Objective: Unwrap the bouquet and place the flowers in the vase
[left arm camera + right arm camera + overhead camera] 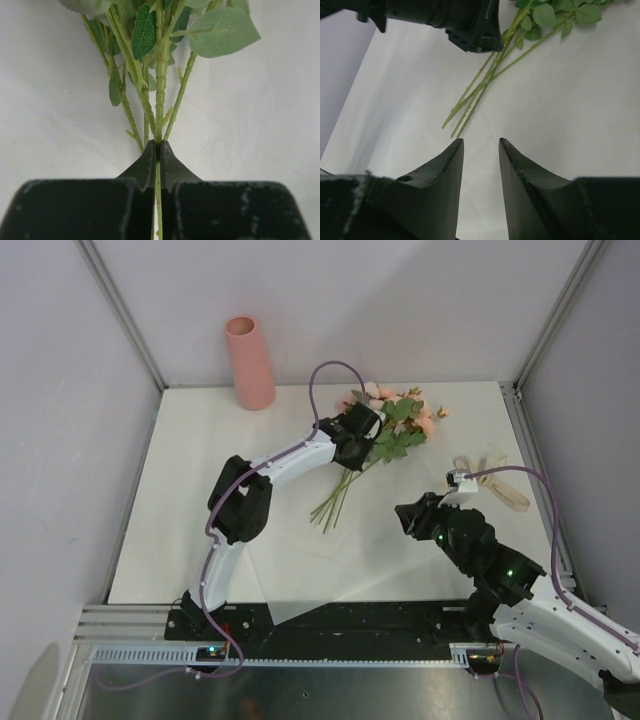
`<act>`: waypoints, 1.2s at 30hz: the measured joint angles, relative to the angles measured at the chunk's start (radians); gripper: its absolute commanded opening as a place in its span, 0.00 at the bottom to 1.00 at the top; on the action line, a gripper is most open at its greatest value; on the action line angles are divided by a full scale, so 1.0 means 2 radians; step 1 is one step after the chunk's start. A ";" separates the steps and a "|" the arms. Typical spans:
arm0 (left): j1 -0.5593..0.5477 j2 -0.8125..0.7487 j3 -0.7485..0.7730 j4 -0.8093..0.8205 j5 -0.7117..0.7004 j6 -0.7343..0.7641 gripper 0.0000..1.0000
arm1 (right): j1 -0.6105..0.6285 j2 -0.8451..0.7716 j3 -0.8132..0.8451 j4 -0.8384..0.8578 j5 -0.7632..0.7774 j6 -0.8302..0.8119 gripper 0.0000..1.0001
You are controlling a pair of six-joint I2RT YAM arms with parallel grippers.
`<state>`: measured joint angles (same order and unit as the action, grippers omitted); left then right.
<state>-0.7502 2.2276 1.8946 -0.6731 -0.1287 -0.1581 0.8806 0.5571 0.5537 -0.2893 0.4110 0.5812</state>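
Note:
The flowers (402, 418), pale pink roses with green leaves, lie loose on the white table at the back right, without their wrap. Their thin stems (336, 502) trail toward the table's middle. My left gripper (368, 445) is down on the bunch just below the leaves. In the left wrist view it (159, 143) is shut on one green stem (160, 90), and the other stems fan out beside it. My right gripper (481, 142) hangs open and empty, a short way to the right of the stem ends (455, 117). The salmon-pink vase (249, 362) stands upright at the back left.
A cream ribbon (497, 480) lies by the right edge, behind the right arm. A flat translucent paper sheet (300, 585) lies at the near middle and overhangs the front edge. Grey walls and metal posts close the table in on three sides.

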 measured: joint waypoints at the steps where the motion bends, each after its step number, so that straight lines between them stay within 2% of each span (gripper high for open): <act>1: 0.000 -0.007 0.000 -0.001 0.003 -0.001 0.00 | 0.000 0.003 -0.001 0.001 0.000 0.001 0.39; 12: 0.007 -0.071 -0.013 0.001 0.054 -0.027 0.00 | 0.000 0.028 -0.007 0.024 -0.014 0.011 0.40; 19: 0.026 -0.071 -0.063 0.003 0.102 -0.028 0.00 | -0.001 0.066 -0.015 0.055 -0.022 0.021 0.41; 20: 0.029 -0.068 -0.068 0.003 0.111 -0.030 0.02 | -0.002 0.074 -0.017 0.060 -0.024 0.024 0.42; 23: 0.036 -0.061 -0.081 0.003 0.135 -0.034 0.10 | -0.017 0.114 -0.021 0.086 -0.041 0.039 0.42; 26: 0.039 -0.058 -0.084 0.003 0.151 -0.039 0.01 | -0.051 0.165 -0.025 0.127 -0.075 0.062 0.42; 30: 0.040 -0.058 -0.084 0.007 0.167 -0.045 0.00 | -0.093 0.247 -0.030 0.193 -0.127 0.096 0.42; 36: 0.042 -0.058 -0.102 0.018 0.174 -0.055 0.00 | -0.120 0.342 -0.033 0.268 -0.188 0.133 0.42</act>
<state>-0.6655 2.1113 1.6909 -0.6373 0.2188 -0.2687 0.6399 1.2404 0.4870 0.2459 0.0357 0.8478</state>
